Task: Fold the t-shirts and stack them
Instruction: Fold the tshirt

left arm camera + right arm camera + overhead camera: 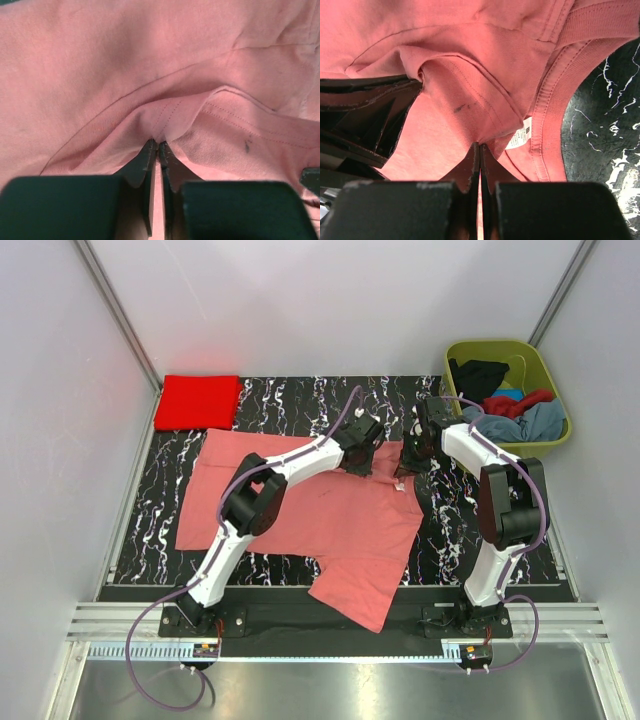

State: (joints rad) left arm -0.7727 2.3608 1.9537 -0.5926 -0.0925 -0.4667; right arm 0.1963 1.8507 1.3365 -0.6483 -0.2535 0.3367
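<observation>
A salmon pink t-shirt lies spread on the black marbled table. My left gripper is shut on a fold of it near the collar; the pinched pink cloth fills the left wrist view. My right gripper is shut on the same shirt's collar area, next to the white label and ribbed neckband. A folded bright red t-shirt lies at the far left corner. Black, dark red and grey-blue shirts sit in the tub.
The olive-green plastic tub stands at the far right, just beyond my right arm. White walls close in on three sides. A metal rail runs along the near table edge by the arm bases.
</observation>
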